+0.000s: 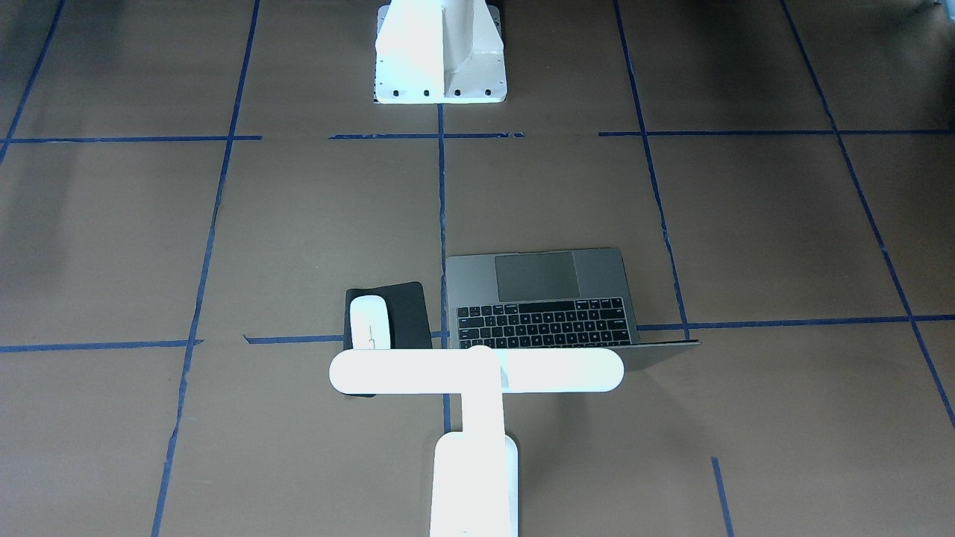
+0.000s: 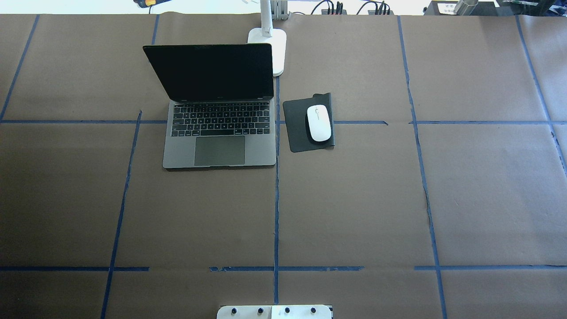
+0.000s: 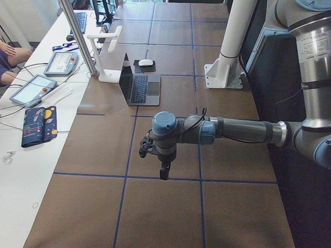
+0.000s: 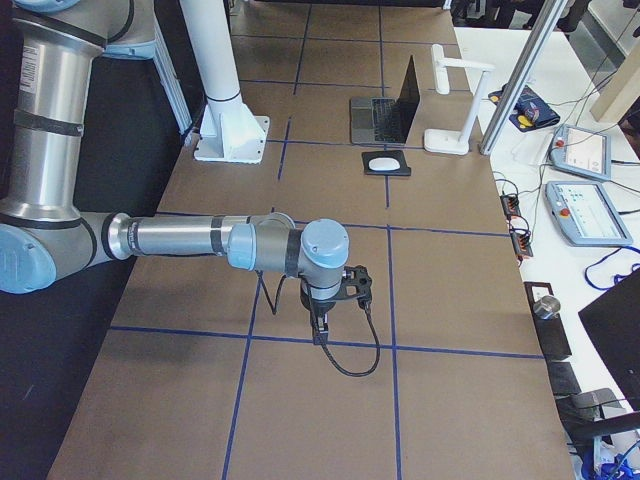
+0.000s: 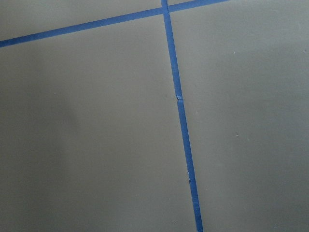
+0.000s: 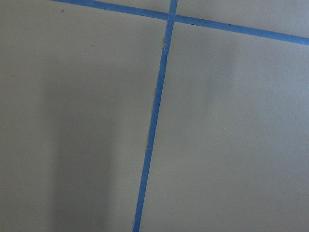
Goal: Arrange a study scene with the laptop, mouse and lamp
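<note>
Left gripper (image 3: 163,173): hangs over the table (image 3: 227,206); whether its jaws are apart cannot be told.
Right gripper (image 4: 320,328): likewise, cannot tell.
Laptop (image 2: 219,133): open, well apart from both grippers; probably heavy, stiff and slick; take the base edges, not the screen.
Mouse (image 2: 319,123): on the black pad (image 2: 297,128), just beside the laptop; probably light and slippery; pinch its sides.
Lamp (image 1: 477,371): farthest from the grippers; probably top-heavy; grip the arm.

Open laptop (image 2: 220,119), mouse (image 2: 319,123) beside it, lamp (image 2: 274,48) behind.
</note>
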`<state>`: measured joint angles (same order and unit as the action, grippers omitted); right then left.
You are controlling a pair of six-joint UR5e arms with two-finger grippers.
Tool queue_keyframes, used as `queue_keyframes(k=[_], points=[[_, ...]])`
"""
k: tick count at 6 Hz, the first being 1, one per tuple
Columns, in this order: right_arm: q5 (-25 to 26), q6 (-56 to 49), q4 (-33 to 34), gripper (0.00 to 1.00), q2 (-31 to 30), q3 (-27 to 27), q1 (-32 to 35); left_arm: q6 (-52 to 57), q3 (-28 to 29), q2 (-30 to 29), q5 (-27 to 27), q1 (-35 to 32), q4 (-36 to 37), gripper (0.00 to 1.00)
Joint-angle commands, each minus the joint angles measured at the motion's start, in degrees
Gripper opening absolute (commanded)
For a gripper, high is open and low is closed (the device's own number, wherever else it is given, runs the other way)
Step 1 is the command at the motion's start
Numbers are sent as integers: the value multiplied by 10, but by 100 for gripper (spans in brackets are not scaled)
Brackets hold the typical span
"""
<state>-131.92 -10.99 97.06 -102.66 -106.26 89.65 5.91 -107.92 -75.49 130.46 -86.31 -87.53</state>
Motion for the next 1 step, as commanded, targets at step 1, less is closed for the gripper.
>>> queue_keyframes(k=[1], points=[[0,0,0,100,0,0,0,0,0,0,1,0,0,100]])
